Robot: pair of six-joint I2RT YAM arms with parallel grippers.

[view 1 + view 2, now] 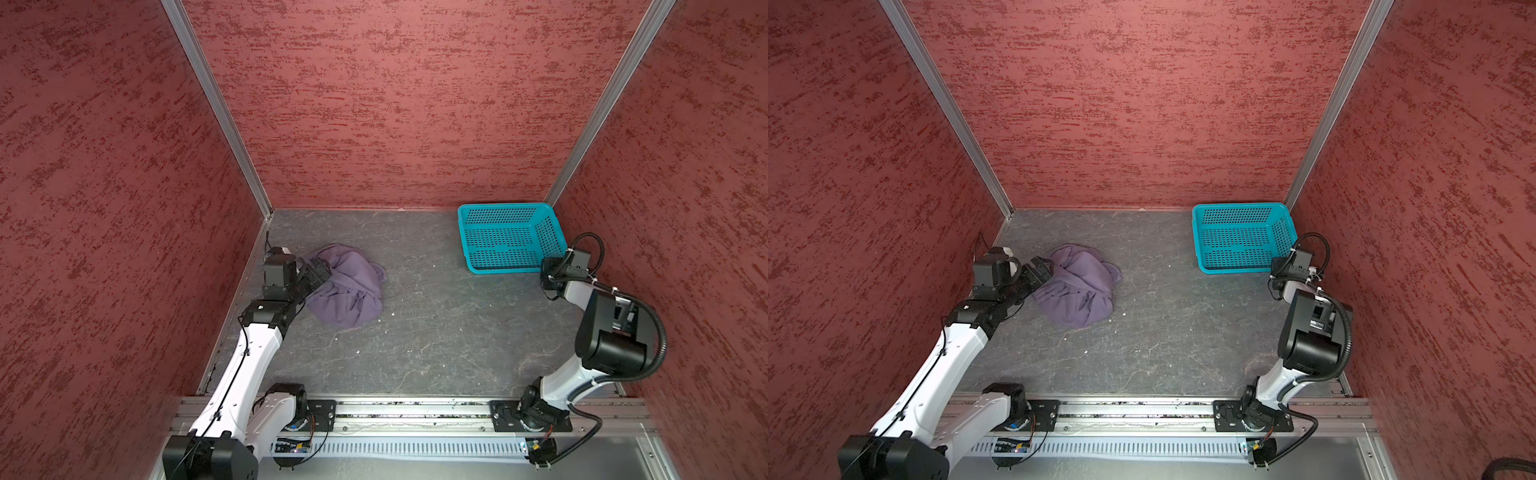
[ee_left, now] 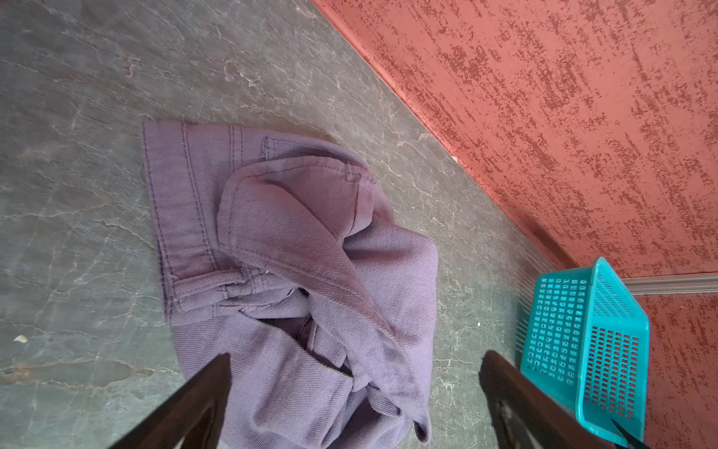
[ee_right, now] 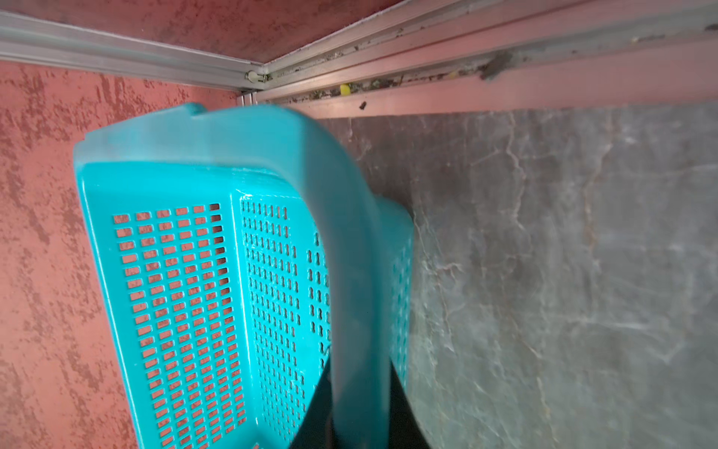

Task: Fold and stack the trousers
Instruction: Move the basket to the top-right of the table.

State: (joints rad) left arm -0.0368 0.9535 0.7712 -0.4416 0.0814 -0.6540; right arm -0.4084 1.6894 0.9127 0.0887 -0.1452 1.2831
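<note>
Red-mottled walls [image 1: 395,104] close off three sides of a grey, marble-veined desk [image 1: 436,332].

From the near rail, the left arm [image 1: 253,353] runs forward along the left wall, and its wrist bends inward toward the cloth. The left tool [image 1: 320,270] sits at the left edge of the trousers [image 1: 349,286] with its jaws spread wide. In the left wrist view the two dark fingers [image 2: 194,392] straddle the near end of the heap and clamp nothing.

The right arm [image 1: 606,328] rises from its base to a high elbow, then reaches forward and down to the near right corner of the teal basket [image 1: 507,237]. In the right wrist view the right tool [image 3: 357,388] is closed on the basket's rim, which passes between its two dark fingers.

The trousers lie on the desk left of centre, near the left wall and well apart from the basket. They are bunched into a rounded heap, slightly longer from far to near than across. Double-stitched seams and folded panels show in the left wrist view [image 2: 295,248], but legs and waist are too tangled to tell which way they point.

Counted: one pair of trousers, one basket in the far right corner, and two arms — each with one tool.
</note>
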